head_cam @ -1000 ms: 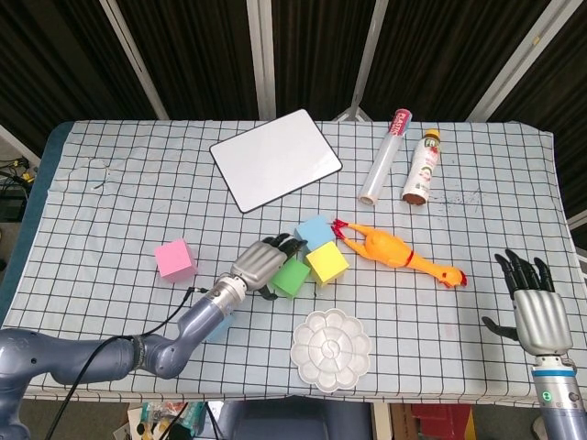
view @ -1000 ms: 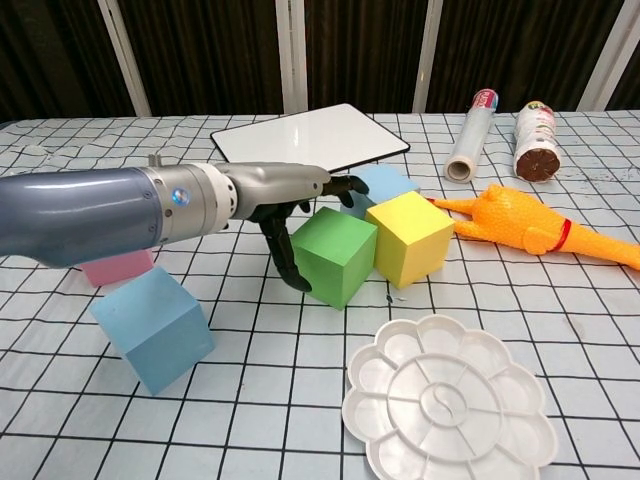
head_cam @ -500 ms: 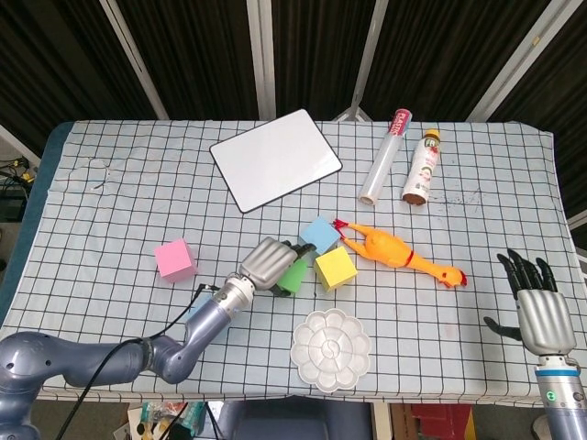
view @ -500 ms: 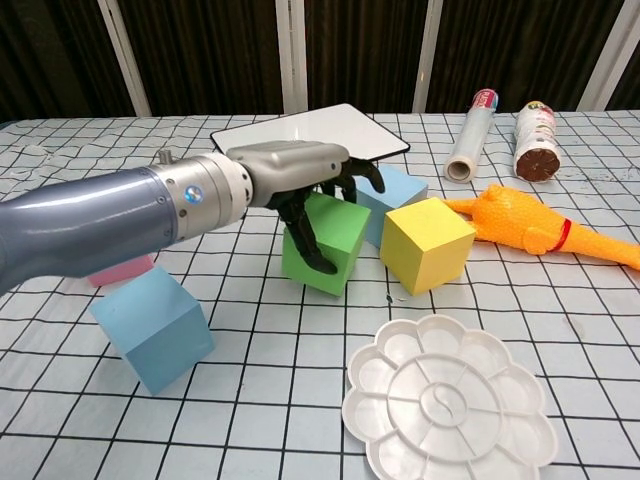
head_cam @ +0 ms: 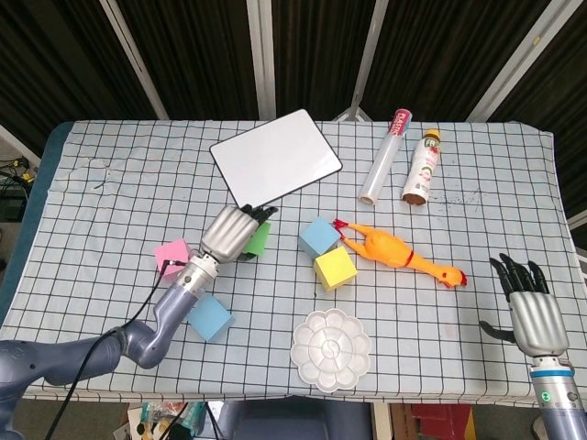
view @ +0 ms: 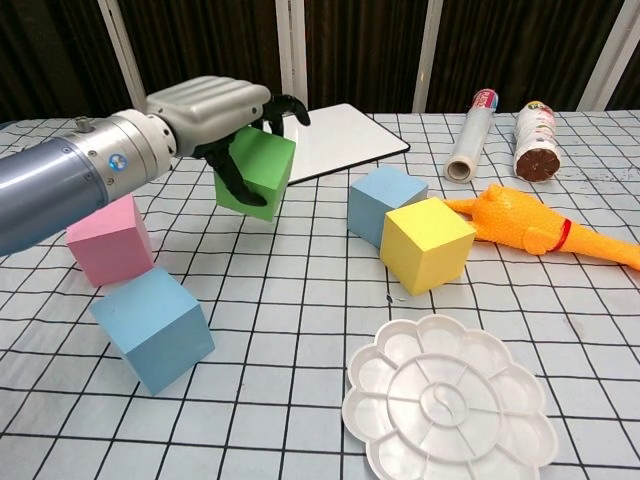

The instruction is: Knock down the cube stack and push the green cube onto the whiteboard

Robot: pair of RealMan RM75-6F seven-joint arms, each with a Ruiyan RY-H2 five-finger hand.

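Chest view: left robot hand (view: 215,110) wraps green cube (view: 256,172), lifted off the tabletop (view: 300,300) just short of the whiteboard (view: 340,140) | head view: right robot hand (head_cam: 532,307) spread, holding nothing, near the tabletop's edge

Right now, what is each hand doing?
Left hand: holding the green cube, lifted near the whiteboard.
Right hand: open, holding nothing.

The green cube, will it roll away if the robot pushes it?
Probably not. The green cube has flat faces and square edges, so it should slide or tip, not roll. It looks like light foam, since the left hand moves it easily. The checked cloth may drag on it.
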